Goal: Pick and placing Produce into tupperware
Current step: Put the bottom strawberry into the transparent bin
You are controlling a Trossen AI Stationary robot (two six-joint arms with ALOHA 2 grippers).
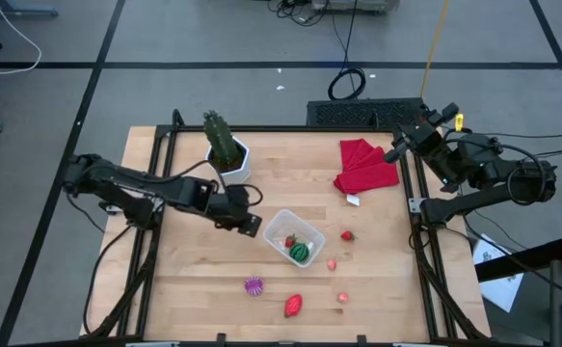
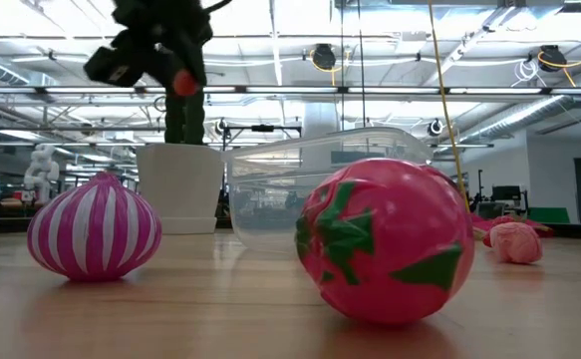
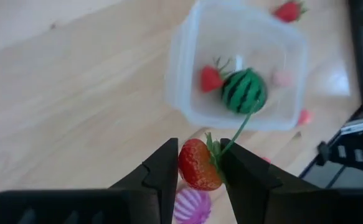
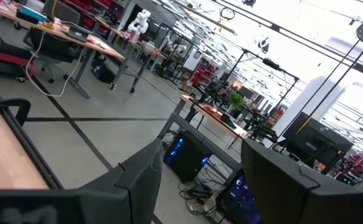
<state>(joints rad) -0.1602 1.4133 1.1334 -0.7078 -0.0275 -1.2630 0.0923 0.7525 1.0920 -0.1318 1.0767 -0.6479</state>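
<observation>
Above table (image 1: 184, 280), strawberry (image 3: 198, 165) between left jaws.

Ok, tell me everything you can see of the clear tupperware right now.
The tupperware is a small clear plastic rectangular tub with rounded corners, lid off, standing upright on the wooden table near its middle, turned at an angle to the edges. Inside lie a green striped melon and a small red strawberry; a faint pink piece shows beside them, whether inside or beneath I cannot tell. The left gripper, shut on another strawberry, hangs just beside it. Nothing grips the tub.
</observation>
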